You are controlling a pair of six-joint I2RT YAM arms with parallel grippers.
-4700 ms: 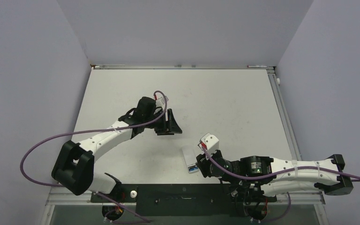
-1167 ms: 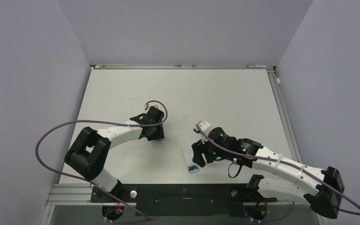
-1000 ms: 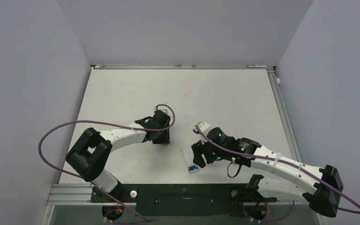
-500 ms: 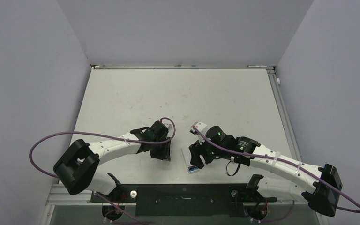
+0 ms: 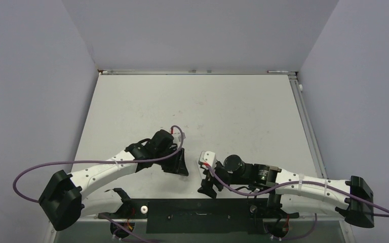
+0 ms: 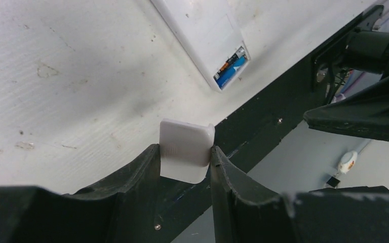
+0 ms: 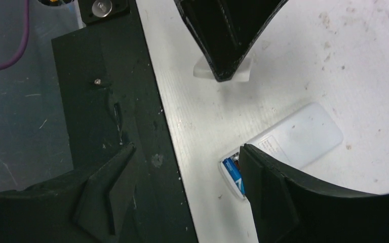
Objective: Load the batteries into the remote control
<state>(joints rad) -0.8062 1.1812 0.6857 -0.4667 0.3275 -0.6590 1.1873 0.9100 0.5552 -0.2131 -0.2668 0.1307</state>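
The remote control (image 6: 202, 30) lies plain white back up near the table's front edge, its end compartment open. The batteries sit in that compartment: a blue one (image 6: 233, 71) and a dark one (image 6: 227, 63) beside it. In the right wrist view the remote (image 7: 304, 134) shows with the blue battery (image 7: 231, 176) at its near end. My left gripper (image 6: 185, 150) is shut on a small white square plastic piece (image 6: 185, 159), held just above the table left of the remote. My right gripper (image 7: 186, 149) is open and empty, one finger (image 7: 268, 192) over the compartment end. In the top view the right wrist hides the remote.
A black mounting rail (image 5: 197, 207) runs along the table's near edge, right beside the remote and under my right gripper (image 5: 208, 188). My left gripper (image 5: 178, 167) hangs close to the right wrist. Grey walls close the table on three sides.
The left arm carried the white piece toward the near edge and the remote. The right gripper drew back toward the rail, covering the remote from above, and its jaws spread wider.
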